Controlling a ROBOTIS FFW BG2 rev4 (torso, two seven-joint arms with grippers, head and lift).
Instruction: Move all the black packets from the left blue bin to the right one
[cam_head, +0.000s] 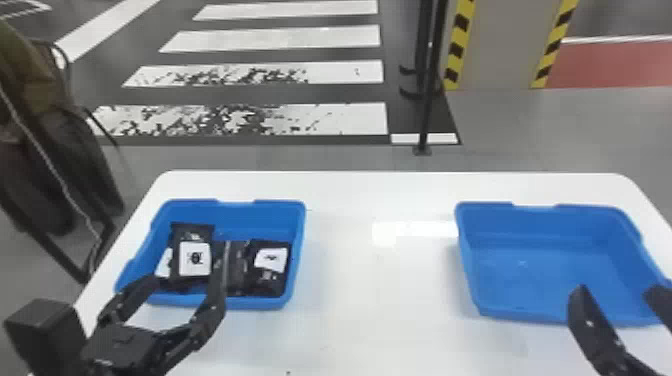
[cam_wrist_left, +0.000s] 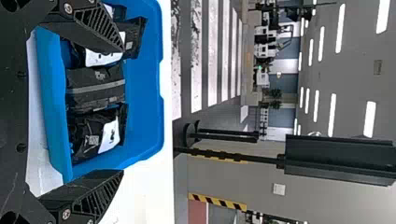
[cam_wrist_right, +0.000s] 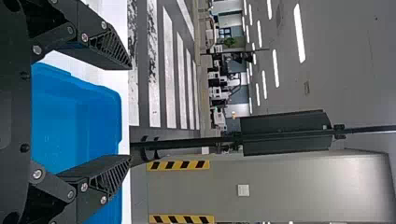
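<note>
Black packets (cam_head: 195, 234) are in the left blue bin (cam_head: 260, 302), at the left end of the white table (cam_head: 360, 320). Dial below: head view, 12 = away from robot.

Head view: both bins, right blue bin (cam_head: 525, 270) at 3 o'clock from the left one. Left gripper (cam_head: 186, 270) is at the left bin's 6-7 o'clock side, fingers wide apart, nothing held. Right gripper (cam_head: 617, 291) is at the right bin's 5-6 o'clock side, part open, nothing held. Left wrist view adds the middle packet's grey band (cam_wrist_left: 96, 87) and a clearer look at the folds.

Orientation: top labelled packet, at 9 o'clock in the bin, has its long axis 12-6, white label (cam_head: 195, 259) up. Another white label (cam_head: 164, 264) pokes out at its 8 o'clock edge. Middle packet runs 12-6, band along it. Packet at 4 o'clock leans slightly 1-7, label (cam_head: 271, 259) near its 12 end.

In the way: left gripper's 3 o'clock-side finger crosses the head camera's line to the middle packet's edge. Bin walls stand around the packets. Black post (cam_head: 426, 110) stands on the floor past the table, toward 1 o'clock.
</note>
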